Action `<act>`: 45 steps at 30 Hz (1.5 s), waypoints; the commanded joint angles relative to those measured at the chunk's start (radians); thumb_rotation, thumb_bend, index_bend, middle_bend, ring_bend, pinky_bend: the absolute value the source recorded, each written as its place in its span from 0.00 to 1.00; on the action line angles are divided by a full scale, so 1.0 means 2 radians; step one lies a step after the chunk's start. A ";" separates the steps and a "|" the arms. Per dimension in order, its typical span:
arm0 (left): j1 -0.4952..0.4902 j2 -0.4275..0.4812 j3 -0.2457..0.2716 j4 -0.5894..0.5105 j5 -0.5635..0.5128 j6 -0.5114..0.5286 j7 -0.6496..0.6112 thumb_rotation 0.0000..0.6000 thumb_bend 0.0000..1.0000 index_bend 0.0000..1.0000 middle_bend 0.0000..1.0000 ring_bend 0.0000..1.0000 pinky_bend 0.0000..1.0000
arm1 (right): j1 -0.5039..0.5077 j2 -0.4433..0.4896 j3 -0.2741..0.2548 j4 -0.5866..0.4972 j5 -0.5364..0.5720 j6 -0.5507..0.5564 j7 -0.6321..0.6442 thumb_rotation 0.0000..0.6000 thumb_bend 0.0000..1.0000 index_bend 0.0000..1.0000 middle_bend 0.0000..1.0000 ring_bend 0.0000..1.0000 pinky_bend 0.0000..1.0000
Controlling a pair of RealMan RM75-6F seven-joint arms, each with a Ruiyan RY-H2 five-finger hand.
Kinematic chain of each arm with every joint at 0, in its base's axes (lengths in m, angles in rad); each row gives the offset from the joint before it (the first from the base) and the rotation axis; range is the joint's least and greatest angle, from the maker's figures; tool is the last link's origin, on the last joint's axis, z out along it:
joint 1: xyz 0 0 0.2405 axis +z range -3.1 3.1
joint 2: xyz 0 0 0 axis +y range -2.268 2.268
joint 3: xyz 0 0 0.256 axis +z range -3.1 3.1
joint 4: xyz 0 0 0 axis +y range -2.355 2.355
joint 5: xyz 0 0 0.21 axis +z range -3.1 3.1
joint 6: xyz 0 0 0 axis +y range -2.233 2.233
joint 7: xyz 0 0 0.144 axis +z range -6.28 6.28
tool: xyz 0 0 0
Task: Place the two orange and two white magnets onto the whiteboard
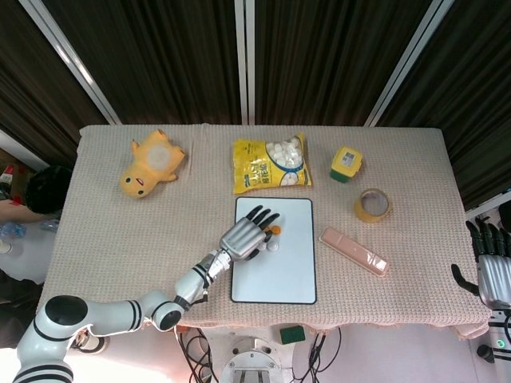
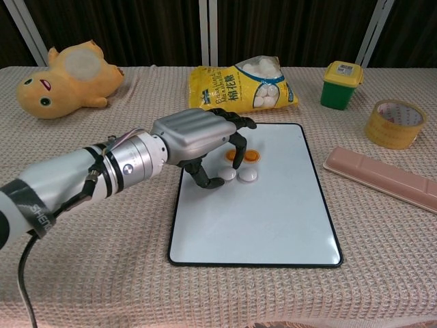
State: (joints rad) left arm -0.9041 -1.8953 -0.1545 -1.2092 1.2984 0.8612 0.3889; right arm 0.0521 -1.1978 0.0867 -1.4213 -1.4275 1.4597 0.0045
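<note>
The whiteboard (image 1: pixel 279 271) (image 2: pixel 259 225) lies flat at the table's front middle. On its upper middle part lie two orange magnets (image 2: pixel 252 154) (image 1: pixel 275 230), one half hidden by a finger, and two white magnets (image 2: pixel 248 175) (image 1: pixel 271 246) just in front of them. My left hand (image 1: pixel 243 235) (image 2: pixel 194 133) arches over that part, its fingers (image 2: pixel 237 152) curled down and apart around the left white magnet, which lies flat on the board. My right hand (image 1: pixel 493 271) hangs off the table's right edge with its fingers straight, holding nothing.
At the back stand a yellow plush toy (image 1: pixel 152 163) (image 2: pixel 68 72), a yellow snack bag (image 1: pixel 271 163) (image 2: pixel 242 82) and a green jar with a yellow lid (image 1: pixel 346 163) (image 2: pixel 341 75). A tape roll (image 1: pixel 358 209) (image 2: pixel 392 133) and a pink case (image 1: pixel 354 250) (image 2: pixel 382 178) lie right of the board.
</note>
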 commanded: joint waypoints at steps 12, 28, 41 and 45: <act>-0.003 -0.001 0.002 0.002 0.000 -0.002 -0.006 1.00 0.29 0.35 0.05 0.00 0.04 | -0.001 0.000 0.000 -0.001 -0.001 0.003 0.001 1.00 0.31 0.00 0.00 0.00 0.00; 0.005 0.015 0.007 -0.018 -0.003 0.006 0.000 1.00 0.25 0.18 0.05 0.00 0.04 | -0.002 0.003 0.001 -0.005 -0.002 0.007 0.000 1.00 0.31 0.00 0.00 0.00 0.00; 0.121 0.172 0.041 -0.187 0.001 0.158 0.027 1.00 0.17 0.17 0.05 0.00 0.05 | -0.001 0.004 -0.002 -0.007 -0.010 0.007 0.000 1.00 0.31 0.00 0.00 0.00 0.00; 0.191 0.240 0.082 -0.242 0.011 0.232 0.021 1.00 0.16 0.14 0.05 0.00 0.06 | -0.004 -0.005 0.000 0.005 -0.018 0.024 0.012 1.00 0.31 0.00 0.00 0.00 0.00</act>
State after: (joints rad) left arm -0.6379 -1.5202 -0.0600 -1.5990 1.3003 1.2059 0.4331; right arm 0.0470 -1.2000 0.0852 -1.4225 -1.4559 1.4934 0.0159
